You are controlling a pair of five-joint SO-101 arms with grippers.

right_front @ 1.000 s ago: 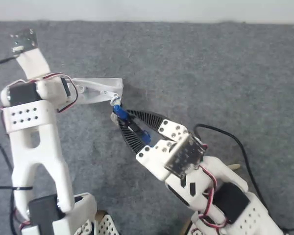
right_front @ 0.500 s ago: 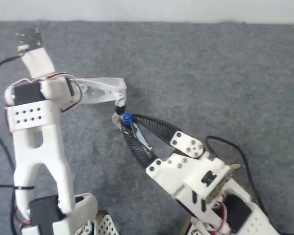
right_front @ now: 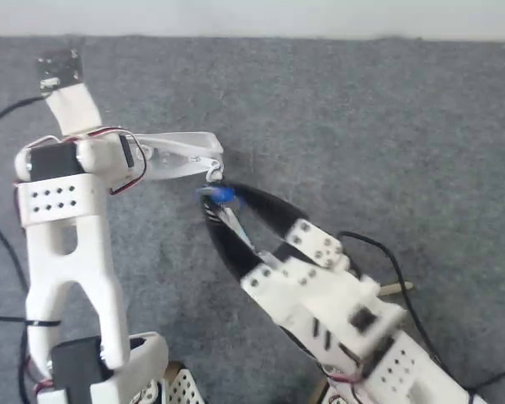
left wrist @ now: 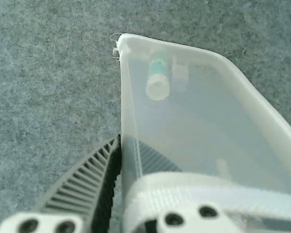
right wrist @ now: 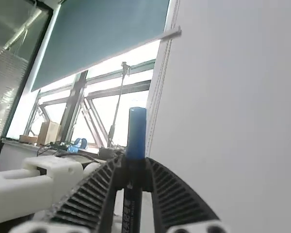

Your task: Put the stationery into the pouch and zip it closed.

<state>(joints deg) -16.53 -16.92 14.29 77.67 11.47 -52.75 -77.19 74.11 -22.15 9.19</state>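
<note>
Clamping blue-capped pen [right wrist: 136, 131] tight betw. right gripper [right wrist: 134, 165] fingers, cap just beside pouch [left wrist: 199, 116] corner. Pinching clear pouch's edge w/ left gripper [left wrist: 120, 150], closed onto it; capped item [left wrist: 157, 82] inside pouch

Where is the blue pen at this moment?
In the high view the blue pen is gripped in the right claw, its cap close to the pouch corner, left of the table's middle.

The table [right_front: 387, 126] is lit evenly and softly; a faint shadow is cast just beside the left gripper [right_front: 210, 171]. The pouch [left wrist: 199, 116] held by it is shone through. Beyond the right gripper [right wrist: 134, 165] and its backlit pen [right wrist: 136, 127], window panes [right wrist: 106, 104] are washed out by glare.
</note>
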